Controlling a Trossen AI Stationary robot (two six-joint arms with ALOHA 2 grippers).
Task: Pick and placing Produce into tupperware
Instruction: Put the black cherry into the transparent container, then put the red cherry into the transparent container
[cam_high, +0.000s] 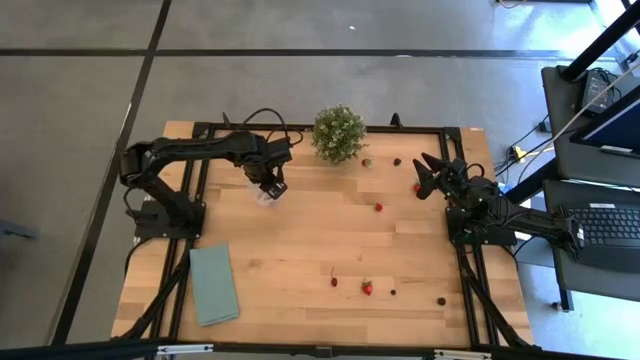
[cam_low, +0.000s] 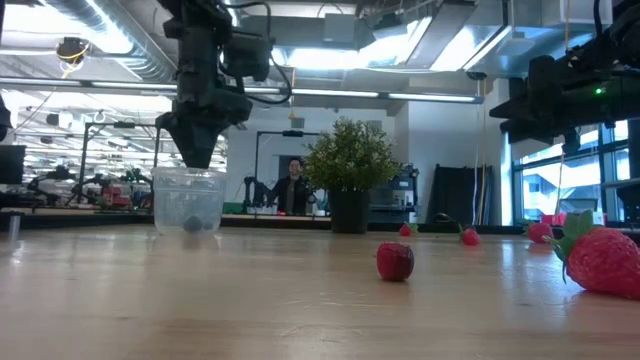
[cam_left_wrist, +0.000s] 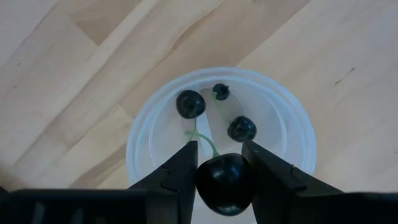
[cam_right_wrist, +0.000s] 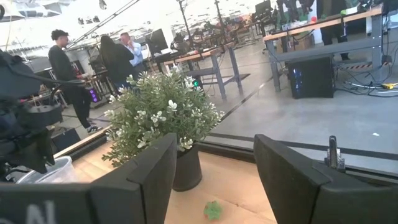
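Left wrist view: left gripper (cam_left_wrist: 221, 180) jaws pinch a dark berry (cam_left_wrist: 224, 184) directly above the tupperware (cam_left_wrist: 298, 124).

Small round clear plastic cup (cam_left_wrist: 221, 134) with whitish translucent rim, upright on the wood, mouth open, directly below the left gripper's fingers (cam_left_wrist: 180, 177). In the low view the same cup (cam_low: 189, 200) stands under the gripper tip, a dark berry visible low inside.

Three dark round berries (cam_left_wrist: 191, 104) on the cup floor, apart from one another, thin green stems between them.

One larger dark glossy round berry (cam_left_wrist: 224, 183) sits between the two fingers, touching both, above the cup mouth.

Bright red strawberry pieces (cam_high: 367, 288) and small dark berries (cam_high: 441, 300) scattered on the table, well apart from the fingers; the largest strawberry (cam_low: 603, 262) lies on its side.
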